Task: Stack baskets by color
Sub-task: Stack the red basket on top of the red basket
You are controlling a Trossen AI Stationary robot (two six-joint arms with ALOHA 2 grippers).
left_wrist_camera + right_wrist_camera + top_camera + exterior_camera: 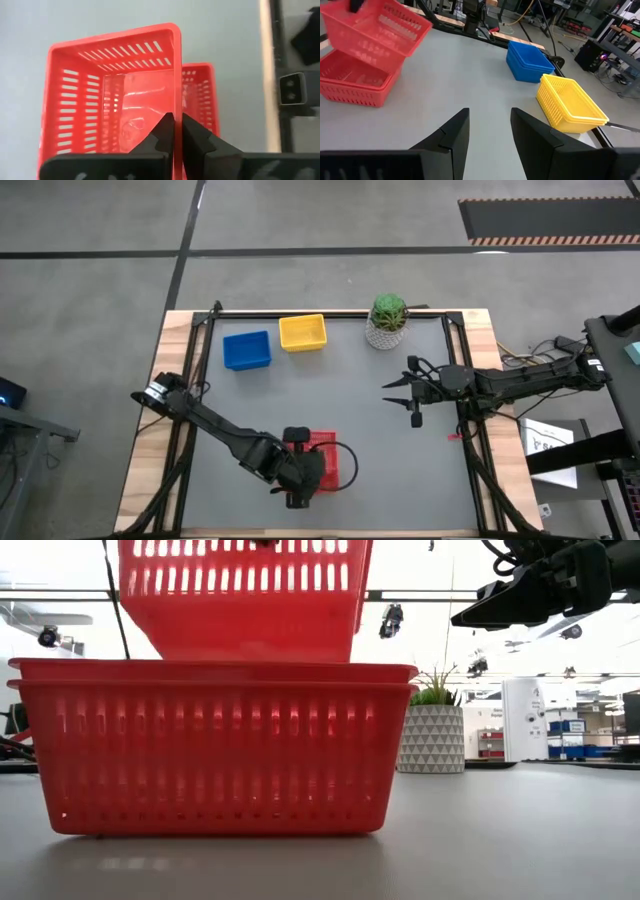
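A red basket [240,595] hangs tilted over a red stack [215,750] that stands on its base near the table's front edge and shows two rims. My left gripper [177,125] is shut on the raised basket [325,448]. At the far left, blue baskets [247,350] and yellow baskets [302,332] stand side by side, each nested in a stack [527,62] [570,102]. My right gripper [393,392] waits open at the right, well above the table, with nothing between its fingers [455,132]. My left gripper pinches one side wall of the raised red basket at its rim [176,107], one finger inside the basket and one outside. The fingers slant down from the table's near left. The basket is tilted, over the red stack [200,100].
A green plant in a white patterned pot [387,320] stands at the far edge, right of the yellow baskets. A black frame [330,311] borders the grey mat. Bare mat lies between the red stack and the far baskets.
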